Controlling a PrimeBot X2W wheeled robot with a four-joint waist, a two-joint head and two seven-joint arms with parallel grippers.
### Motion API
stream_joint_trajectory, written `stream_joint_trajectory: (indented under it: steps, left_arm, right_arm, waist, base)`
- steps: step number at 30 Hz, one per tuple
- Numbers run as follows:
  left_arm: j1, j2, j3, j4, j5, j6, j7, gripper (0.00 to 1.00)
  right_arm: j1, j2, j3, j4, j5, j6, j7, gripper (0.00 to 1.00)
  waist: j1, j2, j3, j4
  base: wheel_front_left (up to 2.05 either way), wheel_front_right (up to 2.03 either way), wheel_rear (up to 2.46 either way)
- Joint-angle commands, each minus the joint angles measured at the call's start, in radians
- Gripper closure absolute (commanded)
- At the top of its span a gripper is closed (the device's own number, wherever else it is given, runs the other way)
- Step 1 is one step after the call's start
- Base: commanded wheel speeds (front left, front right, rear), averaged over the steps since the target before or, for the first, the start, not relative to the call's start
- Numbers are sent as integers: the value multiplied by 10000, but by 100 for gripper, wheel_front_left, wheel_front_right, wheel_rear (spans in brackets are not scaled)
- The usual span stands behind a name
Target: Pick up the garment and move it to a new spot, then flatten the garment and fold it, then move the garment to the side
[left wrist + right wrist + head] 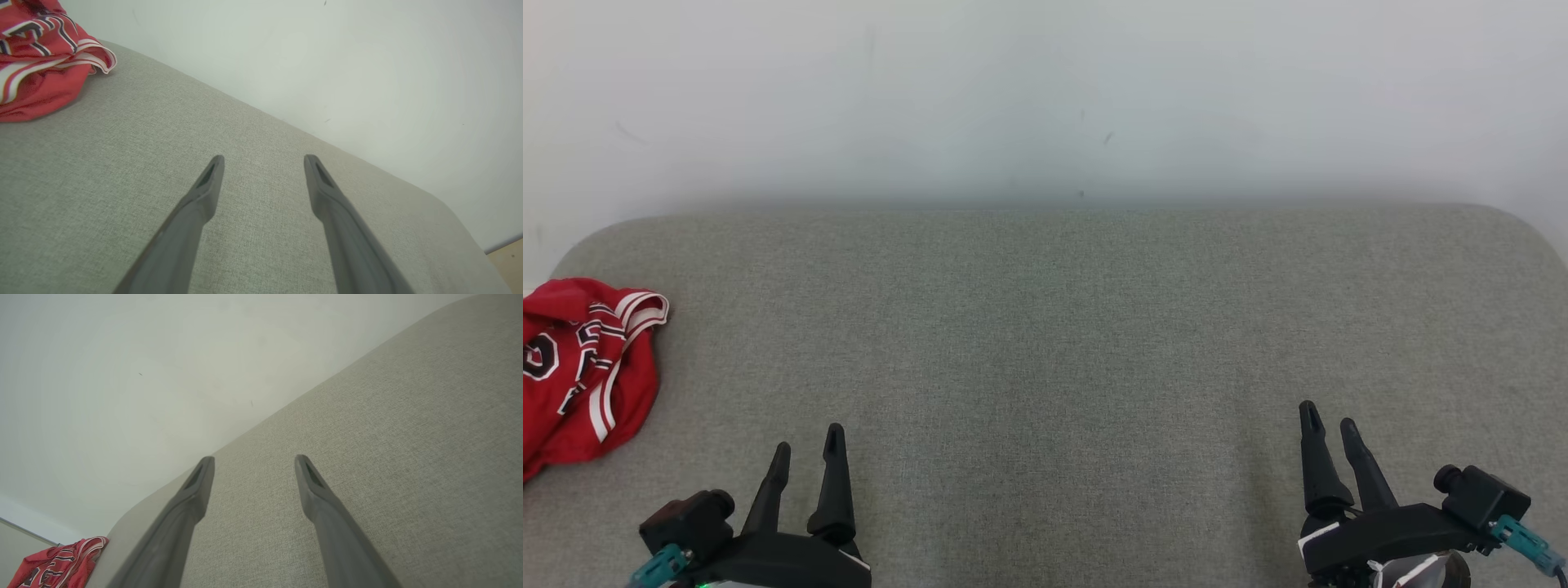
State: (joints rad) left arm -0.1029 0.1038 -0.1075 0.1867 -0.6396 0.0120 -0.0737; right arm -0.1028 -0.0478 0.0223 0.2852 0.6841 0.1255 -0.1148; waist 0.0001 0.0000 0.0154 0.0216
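The garment (580, 367) is a red jersey with white and black trim, crumpled in a heap at the far left edge of the grey fabric surface (1062, 327). The same garment (41, 57) fills the upper left corner of the left wrist view, and the garment (61, 563) appears small at the lower left of the right wrist view. My left gripper (807, 445) rests open at the lower left, right of the jersey and apart from it. At the lower right my right gripper (1330, 418) stands open. Nothing lies between either pair of fingers.
A pale wall (1045, 90) rises directly behind the grey surface. The surface has rounded far corners (1511, 220). A strip of wooden floor (508, 261) shows past its end in the left wrist view.
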Motion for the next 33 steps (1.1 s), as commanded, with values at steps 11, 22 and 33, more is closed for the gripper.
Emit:
stream_joint_trajectory:
  steps: [11, 22, 33]
  left_arm:
    - [-151, 551, -625, -57, 1543, 528, -454, 0]
    - [77, 608, -643, -172, 1982, 746, -760, 0]
    - [246, 591, -604, -278, 2749, 555, -1065, 0]
  right_arm:
    - [-175, -26, 83, -111, -1768, 57, 36, 0]
    - [-89, -28, 111, -83, -2684, 62, 135, 0]
    - [-46, -30, 57, 0, -3419, 68, 56, 0]
  waist:
    - [-1, 0, -34, 28]
    - [-1, 0, -94, 64]
    - [-1, 0, -118, 51]
  base:
    - [0, 0, 0]
    - [0, 0, 0]
    - [0, 0, 0]
